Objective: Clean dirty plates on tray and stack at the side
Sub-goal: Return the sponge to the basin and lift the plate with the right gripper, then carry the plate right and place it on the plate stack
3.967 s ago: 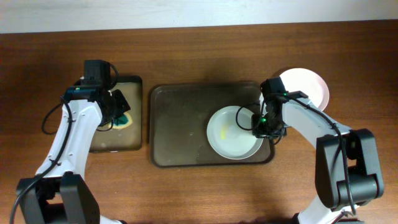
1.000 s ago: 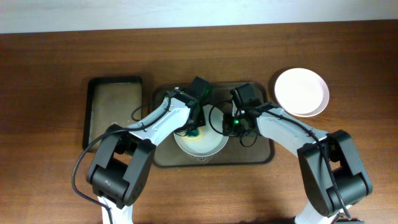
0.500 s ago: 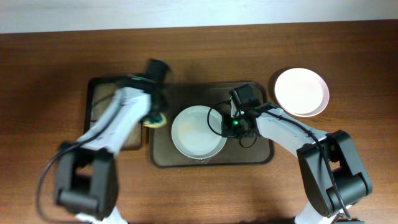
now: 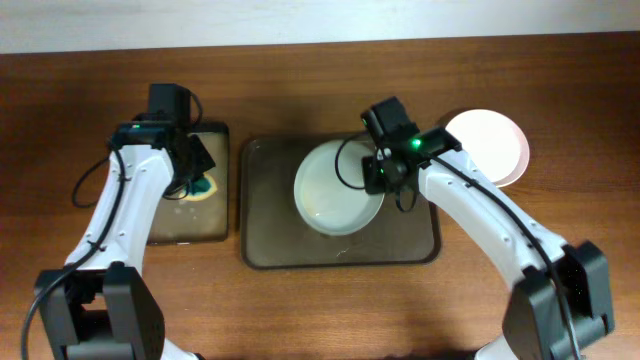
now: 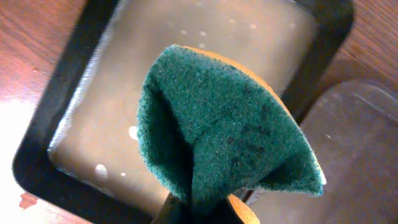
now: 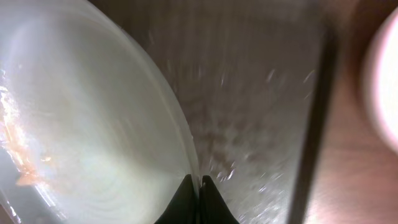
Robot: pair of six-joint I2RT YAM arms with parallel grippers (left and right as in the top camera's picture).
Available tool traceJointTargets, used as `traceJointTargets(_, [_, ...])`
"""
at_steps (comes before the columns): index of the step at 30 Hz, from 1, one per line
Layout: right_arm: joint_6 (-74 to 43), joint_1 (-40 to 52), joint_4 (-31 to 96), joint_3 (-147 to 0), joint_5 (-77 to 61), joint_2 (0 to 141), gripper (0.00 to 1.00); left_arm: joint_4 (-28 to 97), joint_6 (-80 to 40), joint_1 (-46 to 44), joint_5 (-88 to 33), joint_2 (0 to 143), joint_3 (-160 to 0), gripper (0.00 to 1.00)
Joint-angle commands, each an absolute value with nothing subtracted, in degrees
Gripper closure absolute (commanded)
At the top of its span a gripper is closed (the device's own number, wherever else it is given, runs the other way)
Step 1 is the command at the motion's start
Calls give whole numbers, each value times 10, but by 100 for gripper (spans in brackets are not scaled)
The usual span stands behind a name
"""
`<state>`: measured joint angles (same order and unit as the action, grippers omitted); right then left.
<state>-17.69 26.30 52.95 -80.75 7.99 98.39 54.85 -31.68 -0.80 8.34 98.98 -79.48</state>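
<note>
Two white plates [image 4: 335, 195] [image 4: 490, 145], one brown tray [image 4: 410, 240], one black tray [image 4: 175, 228] — and one green sponge [image 5: 230, 124].

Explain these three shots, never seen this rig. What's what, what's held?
Two robot arms at a wooden table. The wide picture looks down from above; the two close-ups come from a camera on each wrist. The left pincer is shut on a green sponge over a small black tray. The right pincer pinches the rim of a white plate over the large brown tray. A second plate sits on the table to the right.
</note>
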Motion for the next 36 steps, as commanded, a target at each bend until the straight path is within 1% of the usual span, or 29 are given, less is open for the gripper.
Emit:
traceJointTargets(1, [-147, 317, 581, -878, 295, 971, 96, 549, -305, 6, 81, 989, -787, 100])
traceJointTargets(5, [-97, 376, 598, -906, 429, 971, 96, 549, -305, 6, 82, 992, -786, 100])
traceJointTargets(12, [16, 472, 581, -908, 643, 971, 96, 548, -305, 6, 84, 995, -786, 100])
traceJointTargets(15, [90, 508, 549, -908, 712, 971, 96, 548, -305, 6, 84, 995, -786, 100])
traceJointTargets(18, [169, 538, 507, -908, 742, 971, 96, 548, -305, 6, 83, 995, -786, 100])
traceJointTargets(22, [237, 559, 463, -908, 742, 971, 96, 548, -305, 6, 84, 995, -786, 100])
traceJointTargets(29, [230, 561, 453, -908, 734, 971, 96, 548, -305, 6, 84, 995, -786, 100])
traceJointTargets(30, [220, 558, 453, -908, 710, 971, 96, 548, -305, 6, 83, 995, -786, 100])
traceJointTargets(32, [203, 543, 460, -904, 605, 971, 96, 548, -305, 6, 84, 995, -786, 100])
traceJointTargets(33, [204, 517, 478, -893, 498, 972, 96, 549, -305, 6, 83, 995, -786, 100])
traceJointTargets(34, [203, 503, 484, -888, 494, 973, 96, 550, -305, 6, 83, 995, -786, 100])
traceJointTargets(36, [191, 484, 491, -886, 541, 976, 96, 551, -305, 6, 84, 995, -785, 100])
